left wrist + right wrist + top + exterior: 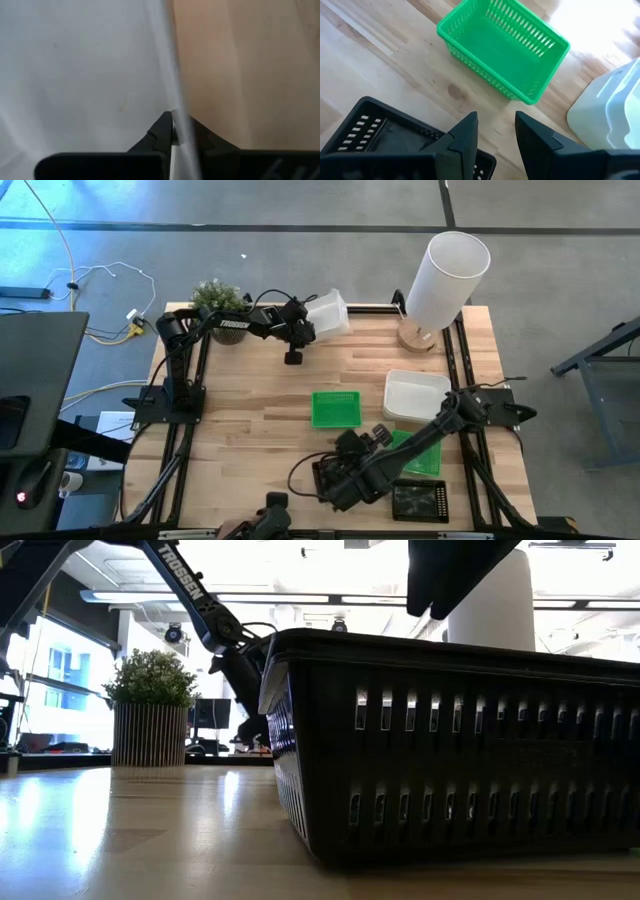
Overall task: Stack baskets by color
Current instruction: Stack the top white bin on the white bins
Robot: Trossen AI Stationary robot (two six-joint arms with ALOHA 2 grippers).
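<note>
The left gripper (318,323) is up near the small potted plant (214,295), and its two dark fingers (162,131) pinch the thin wall of a white basket (332,311), which hangs tilted. The right gripper (495,131) hovers over a black basket (335,477) with little slots in its sides, its fingers a bit apart and holding nothing. A bright green basket (335,408) with a holey wall sits on the smooth wooden table (250,395), just beside a white basket (415,396). Another green one (425,457) and another black one (420,500) lie beside the right arm. The tall white round tube (445,275) stands far from the plant.
</note>
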